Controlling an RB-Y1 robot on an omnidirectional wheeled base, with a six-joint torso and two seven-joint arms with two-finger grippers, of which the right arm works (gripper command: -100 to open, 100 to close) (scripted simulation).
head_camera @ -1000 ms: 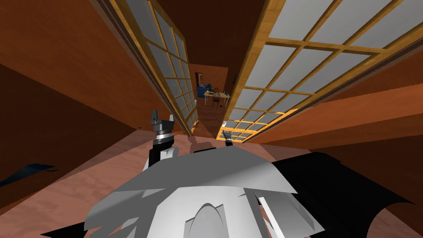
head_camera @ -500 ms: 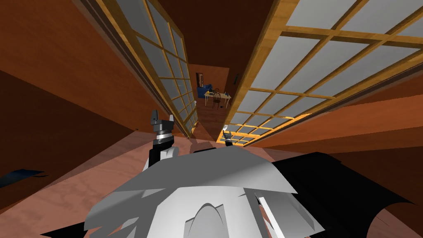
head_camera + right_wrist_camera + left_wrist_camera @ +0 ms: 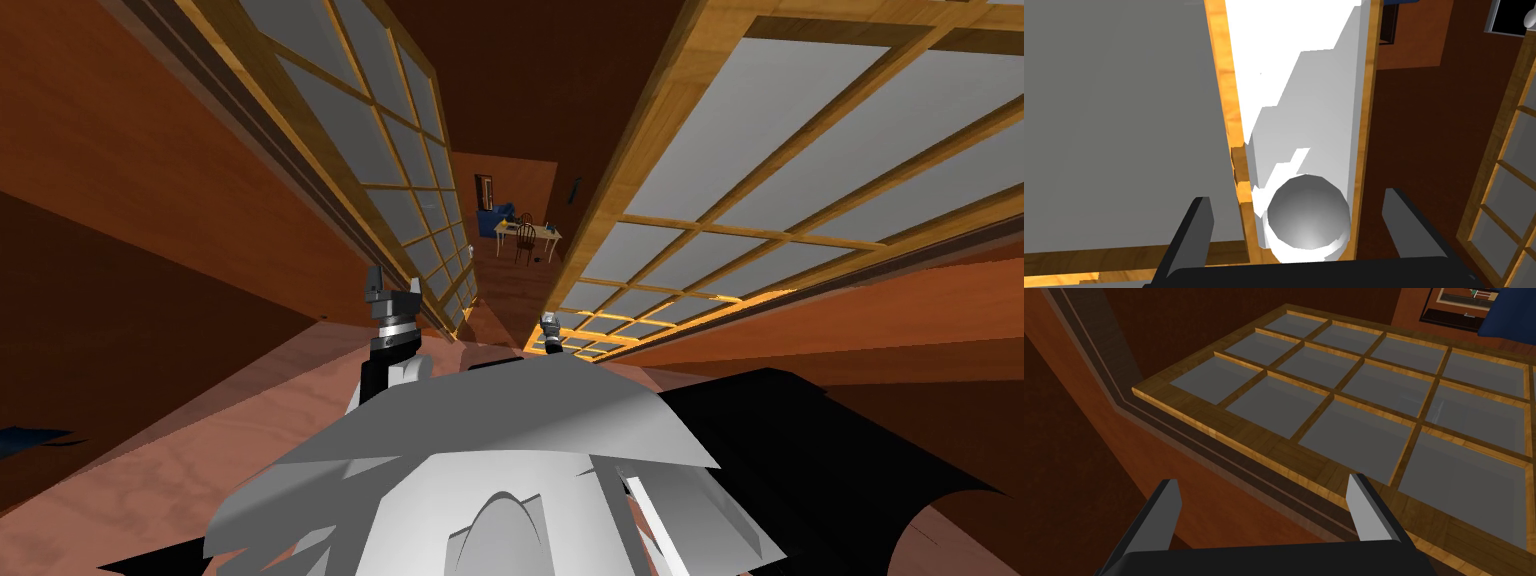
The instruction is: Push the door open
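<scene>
A double door with wooden frames and grey panes stands ahead. The right leaf (image 3: 800, 120) and left leaf (image 3: 400, 190) splay apart, leaving a gap between them. My right gripper (image 3: 548, 325) is at the right leaf's edge. In the right wrist view it (image 3: 1301, 222) is open, with a round grey knob (image 3: 1306, 212) between its fingers, which stand off the knob's sides. The knob sits on a white plate (image 3: 1304, 75) beside a grey pane (image 3: 1124, 125). My left gripper (image 3: 392, 290) is raised by the left leaf (image 3: 1349, 438), and it (image 3: 1264, 508) is open and holds nothing.
Through the gap, a room holds a light table with chairs (image 3: 525, 232) and a blue piece of furniture (image 3: 492, 220). Brown walls flank both leaves. A dark blue shape (image 3: 30, 438) is against the wall far left. A black area (image 3: 830, 450) spreads at the lower right.
The whole head view has shifted as I moved forward: both leaves loom larger and the right leaf has swung further away. Both arms keep their places relative to my body.
</scene>
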